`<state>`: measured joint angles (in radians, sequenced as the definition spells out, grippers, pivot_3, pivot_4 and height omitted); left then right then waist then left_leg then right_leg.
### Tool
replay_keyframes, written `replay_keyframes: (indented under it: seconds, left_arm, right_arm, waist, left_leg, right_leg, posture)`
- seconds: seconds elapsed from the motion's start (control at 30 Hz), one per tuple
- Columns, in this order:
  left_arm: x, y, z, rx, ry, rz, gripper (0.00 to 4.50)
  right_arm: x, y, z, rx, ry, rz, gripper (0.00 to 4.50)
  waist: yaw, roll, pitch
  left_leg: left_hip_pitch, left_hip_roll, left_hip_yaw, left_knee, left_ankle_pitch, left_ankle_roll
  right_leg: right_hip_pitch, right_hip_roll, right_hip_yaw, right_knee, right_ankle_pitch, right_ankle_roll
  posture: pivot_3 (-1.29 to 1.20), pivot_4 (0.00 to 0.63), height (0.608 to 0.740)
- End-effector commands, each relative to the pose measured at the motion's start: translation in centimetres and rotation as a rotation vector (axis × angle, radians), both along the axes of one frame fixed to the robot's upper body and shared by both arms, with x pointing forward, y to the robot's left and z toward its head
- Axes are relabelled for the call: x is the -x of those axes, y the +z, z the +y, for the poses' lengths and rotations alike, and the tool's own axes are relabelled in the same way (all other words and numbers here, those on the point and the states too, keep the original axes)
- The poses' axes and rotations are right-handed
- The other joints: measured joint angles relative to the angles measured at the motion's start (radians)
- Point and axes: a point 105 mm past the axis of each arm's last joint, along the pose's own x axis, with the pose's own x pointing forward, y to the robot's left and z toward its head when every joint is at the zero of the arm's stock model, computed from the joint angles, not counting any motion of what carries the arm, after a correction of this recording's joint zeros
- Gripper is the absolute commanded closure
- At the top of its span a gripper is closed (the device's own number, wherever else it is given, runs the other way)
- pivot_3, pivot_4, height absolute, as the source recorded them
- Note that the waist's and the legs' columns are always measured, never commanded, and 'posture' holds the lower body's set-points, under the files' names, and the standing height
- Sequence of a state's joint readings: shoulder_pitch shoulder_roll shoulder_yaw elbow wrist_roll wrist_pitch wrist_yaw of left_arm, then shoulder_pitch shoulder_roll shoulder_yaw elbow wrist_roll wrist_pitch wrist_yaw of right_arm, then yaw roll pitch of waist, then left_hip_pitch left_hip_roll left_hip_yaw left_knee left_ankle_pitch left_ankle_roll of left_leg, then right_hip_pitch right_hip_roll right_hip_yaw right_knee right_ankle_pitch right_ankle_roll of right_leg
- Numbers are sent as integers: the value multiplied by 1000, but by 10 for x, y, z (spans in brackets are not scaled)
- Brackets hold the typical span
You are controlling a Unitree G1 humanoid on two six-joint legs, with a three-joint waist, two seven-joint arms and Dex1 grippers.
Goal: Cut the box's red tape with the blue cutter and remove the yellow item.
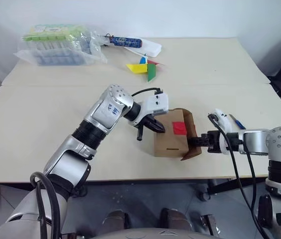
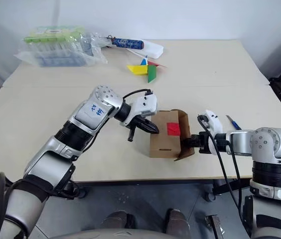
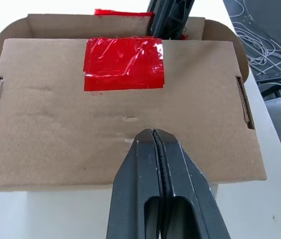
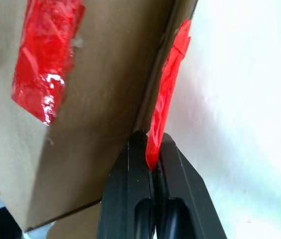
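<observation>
On the table [image 1: 56, 119] in front of you, the small brown cardboard box [image 1: 169, 141] sits near the front edge, its red tape [image 1: 179, 128] cut, one piece on the top face and another on the edge of the opened flap at the box's right end. Your right tool [image 4: 153, 149] has its two black fingers pinched together on the edge of that flap, the strip of red tape caught between them, as the right wrist view shows. Your left tool [image 3: 154, 137] hangs over the left side of the box top, its fingers pressed tight together and empty, tips just above the cardboard short of the tape. The blue cutter [image 1: 237, 122] lies on the table behind your right arm, apart from the box. At the far left of the table rests a clear plastic package [image 1: 58, 45], and near the middle of the back a dark-blue patterned tube [image 1: 124, 41] and a paper pinwheel [image 1: 143, 67].
</observation>
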<state>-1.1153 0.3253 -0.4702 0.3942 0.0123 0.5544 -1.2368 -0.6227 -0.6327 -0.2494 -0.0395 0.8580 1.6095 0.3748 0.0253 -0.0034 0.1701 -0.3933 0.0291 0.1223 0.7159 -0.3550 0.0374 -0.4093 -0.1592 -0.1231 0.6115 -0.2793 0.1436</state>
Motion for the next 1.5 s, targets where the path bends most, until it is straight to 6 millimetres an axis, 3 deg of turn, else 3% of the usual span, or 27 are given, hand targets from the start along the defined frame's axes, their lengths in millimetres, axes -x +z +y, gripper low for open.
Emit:
replay_keyframes:
  seconds: [0.03,0.43,0.8,1.3,1.5]
  left_arm:
    - [-3,-25,6,-82,37,31,4500]
    - [-10,-27,7,-72,66,16,4500]
    - [-14,-25,7,-37,105,15,4500]
    - [-15,-24,13,8,181,32,4500]
    - [-18,-26,19,18,221,32,4500]
  right_arm:
    - [-2,35,-4,46,-6,-138,4478]
    - [3,60,1,166,41,-200,4478]
    - [12,85,28,260,154,-267,4478]
    - [23,80,63,342,285,-236,4478]
    - [23,75,63,381,280,-198,4478]
  waist:
    - [0,0,0]
    - [1,0,0]
    - [1,0,0]
    - [2,0,0]
    - [0,0,0]
  left_leg:
    - [0,0,0,0,0,0]
    - [-1,-1,0,0,0,3]
    - [-3,-1,-1,1,0,4]
    - [-3,-1,-3,2,0,6]
    - [-10,-1,-4,2,-1,7]
  right_leg:
    - [0,0,0,0,0,0]
    - [0,-4,-1,-1,0,0]
    - [0,-6,-4,-2,0,0]
    - [2,-7,-5,-4,0,0]
    - [-2,-7,-10,-5,1,0]
  posture:
    - [0,150,740]
    - [0,150,740]
    - [0,150,740]
    - [0,150,740]
    - [0,150,740]
